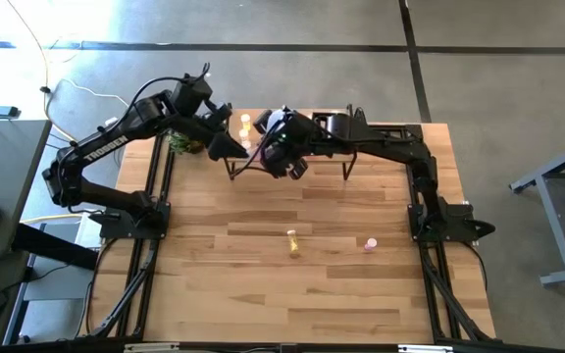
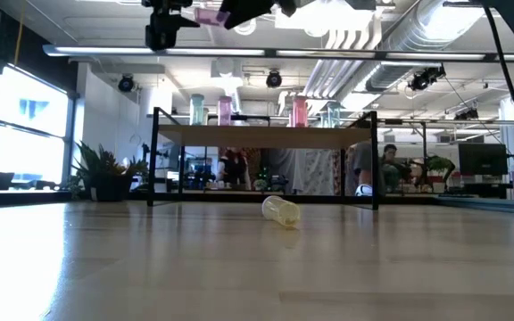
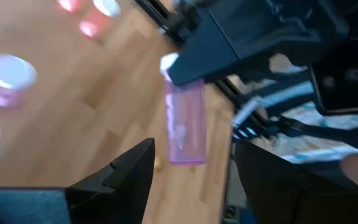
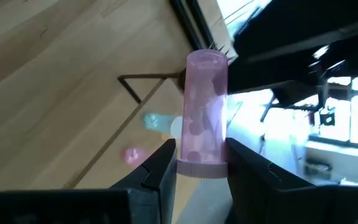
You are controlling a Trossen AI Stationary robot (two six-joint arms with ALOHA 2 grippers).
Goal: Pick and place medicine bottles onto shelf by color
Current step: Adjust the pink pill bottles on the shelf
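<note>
My right gripper [image 4: 201,152] [image 1: 281,152] is shut on a pink medicine bottle [image 4: 204,106] above the left part of the shelf [image 1: 302,181]. My left gripper [image 3: 191,171] [image 1: 231,147] is open close by. Its fingers stand on either side of the bottle's free end [image 3: 186,155] without touching it. The low view shows the held bottle [image 2: 211,15] high over the shelf top [image 2: 266,135]. Several bottles [image 2: 225,109] stand upright on the shelf. On the table, a yellow bottle [image 1: 293,242] lies on its side and a pink one [image 1: 370,244] stands. My right gripper pinches the pink bottle between its two fingers at the cap end [image 4: 201,165]. The body sticks out beyond the fingertips, along the line of the fingers. The bottle is lifted clear, roughly level, with its bottom end toward my left gripper.
A potted plant [image 1: 182,143] sits at the table's far left, beside the left arm. The shelf's thin black legs [image 2: 154,160] stand on the far half of the table. The near half holds only the two loose bottles.
</note>
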